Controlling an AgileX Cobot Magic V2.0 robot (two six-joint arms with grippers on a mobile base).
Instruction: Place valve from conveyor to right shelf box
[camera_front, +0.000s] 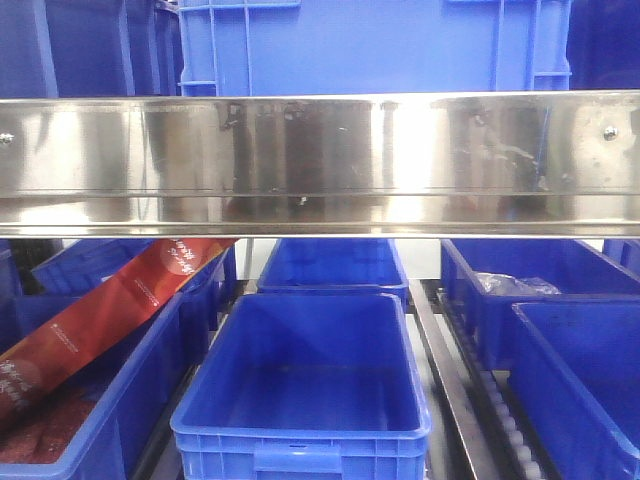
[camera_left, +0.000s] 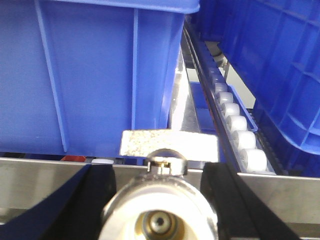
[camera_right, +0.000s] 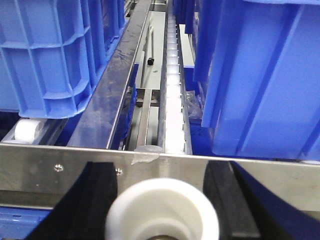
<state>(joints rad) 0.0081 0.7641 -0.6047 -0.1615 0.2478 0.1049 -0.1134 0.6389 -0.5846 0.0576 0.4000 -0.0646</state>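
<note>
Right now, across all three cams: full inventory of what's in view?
bins: several, blue, shelf lanes above and below the rail
steel rail: one, silver, across the front view
red bag: one, red, leaning in the left bin
clear bag: one, transparent, right rear bin
rollers: a row, white, track between bins
valve: one, silver, in the left hand
white round part: one, white, the right hand's own tip
left hand: black fingers, shut on valve
right hand: black fingers, open, empty
</note>
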